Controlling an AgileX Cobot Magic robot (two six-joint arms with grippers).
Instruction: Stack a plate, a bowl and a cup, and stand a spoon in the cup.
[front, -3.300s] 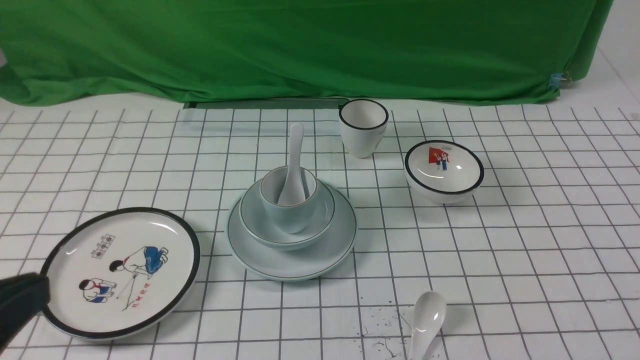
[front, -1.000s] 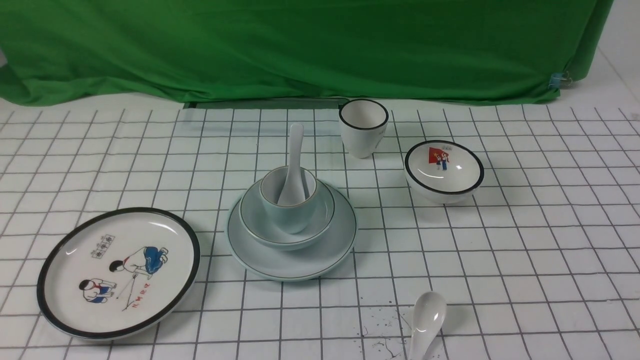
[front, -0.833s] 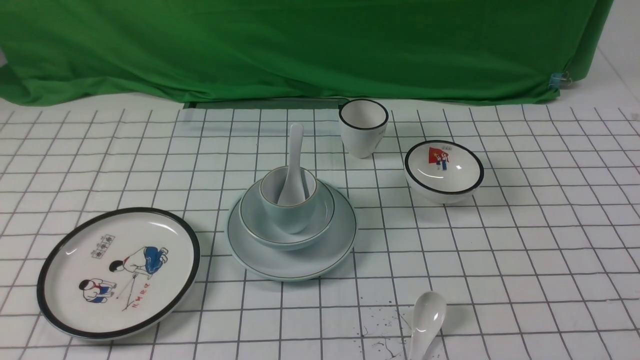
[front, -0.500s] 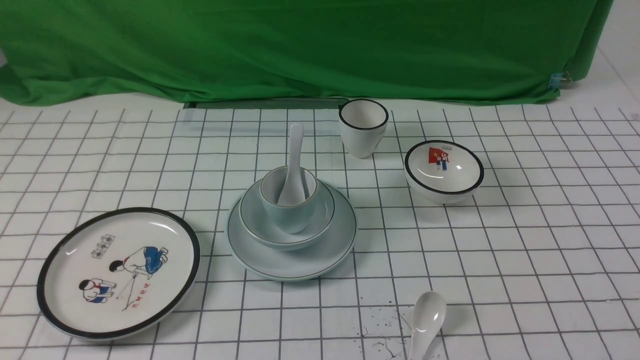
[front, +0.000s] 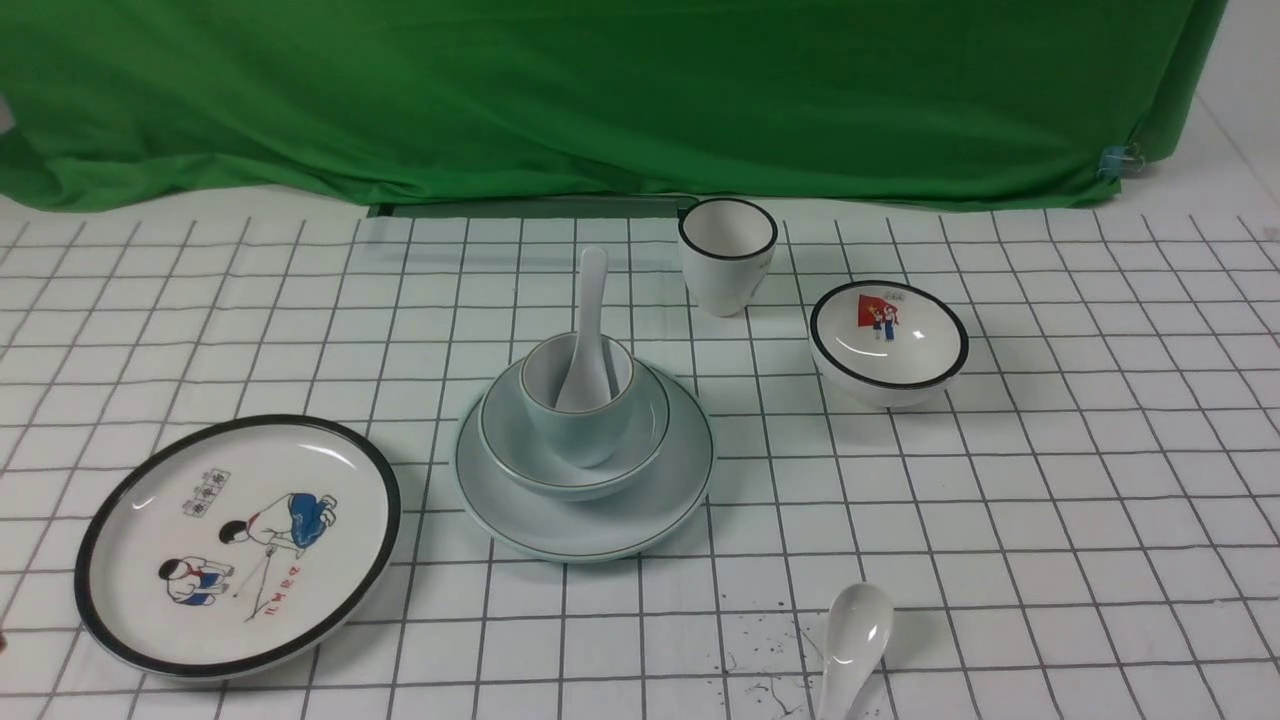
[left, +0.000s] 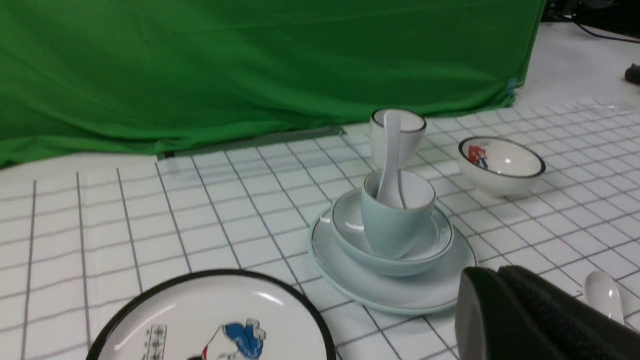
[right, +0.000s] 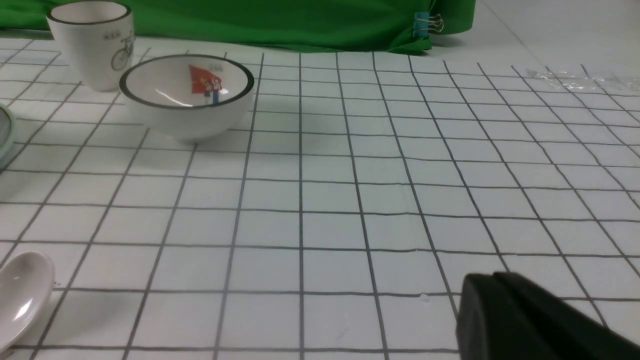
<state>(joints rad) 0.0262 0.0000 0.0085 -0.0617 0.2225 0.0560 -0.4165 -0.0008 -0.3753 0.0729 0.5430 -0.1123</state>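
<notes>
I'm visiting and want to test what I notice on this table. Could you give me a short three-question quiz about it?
1. True or false: the cup sits in the bowl, which sits on the plate.
2. Where is the spoon? A) flat on the tablecloth B) standing in the cup C) in the flag bowl
3. Fill in: the second spoon lies on the ____.

Key: 1 true. 2 B; it leans in the cup, handle up. 3 tablecloth, nearer the camera than the stack, away from the flag bowl.
</notes>
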